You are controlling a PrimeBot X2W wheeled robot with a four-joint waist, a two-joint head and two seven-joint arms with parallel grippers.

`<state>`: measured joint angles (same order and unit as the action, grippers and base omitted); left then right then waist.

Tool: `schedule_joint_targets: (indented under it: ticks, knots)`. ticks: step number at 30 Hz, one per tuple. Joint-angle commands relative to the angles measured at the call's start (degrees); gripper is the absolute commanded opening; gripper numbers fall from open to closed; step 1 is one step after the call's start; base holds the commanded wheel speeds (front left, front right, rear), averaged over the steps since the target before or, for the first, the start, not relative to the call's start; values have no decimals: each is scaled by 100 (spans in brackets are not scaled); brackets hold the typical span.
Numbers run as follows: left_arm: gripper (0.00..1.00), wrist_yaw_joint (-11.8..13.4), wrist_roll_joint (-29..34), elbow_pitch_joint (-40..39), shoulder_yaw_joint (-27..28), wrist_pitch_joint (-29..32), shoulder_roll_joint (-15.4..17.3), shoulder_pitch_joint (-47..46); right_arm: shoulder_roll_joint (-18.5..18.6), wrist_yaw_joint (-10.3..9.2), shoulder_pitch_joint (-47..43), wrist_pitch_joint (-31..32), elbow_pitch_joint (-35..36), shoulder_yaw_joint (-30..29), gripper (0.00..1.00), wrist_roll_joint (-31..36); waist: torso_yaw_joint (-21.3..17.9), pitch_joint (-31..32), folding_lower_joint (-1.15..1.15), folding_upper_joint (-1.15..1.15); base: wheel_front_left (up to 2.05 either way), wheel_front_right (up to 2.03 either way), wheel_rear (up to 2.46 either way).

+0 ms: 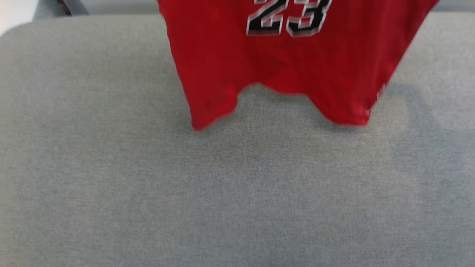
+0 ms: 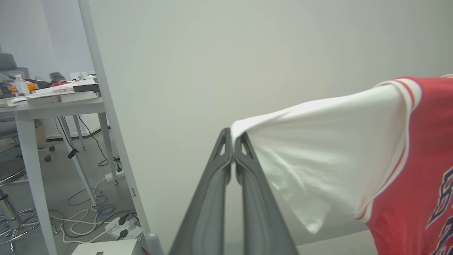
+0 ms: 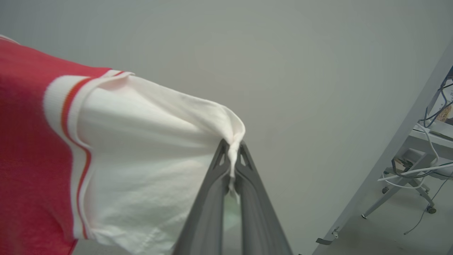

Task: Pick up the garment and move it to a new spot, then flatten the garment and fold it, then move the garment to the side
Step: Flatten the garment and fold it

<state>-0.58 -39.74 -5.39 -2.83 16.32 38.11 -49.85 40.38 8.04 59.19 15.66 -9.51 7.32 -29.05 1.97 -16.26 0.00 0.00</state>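
— Garment (image 1: 282, 70), where?
— Held up over the table (image 1: 148, 193), red front with the 23 facing out, hem corners hanging lowest; blurred, so cannot tell whether touching the table.
— Left gripper (image 2: 233, 138)?
— Closed tight on the tip of one white sleeve (image 2: 318, 148), above the table.
— Right gripper (image 3: 231, 145)?
— Clamped on the other white sleeve (image 3: 152, 141), cloth bunched between the fingertips, also above the table.
— Stretched?
— Pulled wide between both sleeves, striped trim showing at each shoulder.
— Table?
— Grey, cloth-covered, under the garment.
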Motion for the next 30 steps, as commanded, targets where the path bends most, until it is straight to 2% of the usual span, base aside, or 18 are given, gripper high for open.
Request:
schedule_joint_targets:
  ticks: [1, 11, 19, 24, 30]
  knots:
    - [0, -5, 87, 172, 53, -67, 108, -322, 33, -55, 281, -71, -177, -33, 0, 93, -61, -768, 0, 0, 0, 0, 0]
    - [0, -340, 497, 1708, -328, -653, -67, -2649, -417, -55, 2472, -485, -1566, 212, 0, 605, -145, -1887, 0, 0, 0, 0, 0]
    - [0, -480, 800, 3107, -482, -1547, -266, -4257, -881, -55, 3848, -1224, -2703, 179, 0, 1144, -218, -2496, 0, 0, 0, 0, 0]
    - [0, -567, 923, 3837, -625, -2118, -362, -4737, -1161, -55, 4227, -1766, -3206, 208, 0, 1366, -211, -2690, 0, 0, 0, 0, 0]
    - [0, -650, 848, 4431, -822, -2695, -542, -4615, -1361, -55, 4171, -2274, -3550, 342, 0, 1405, -133, -2739, 0, 0, 0, 0, 0]
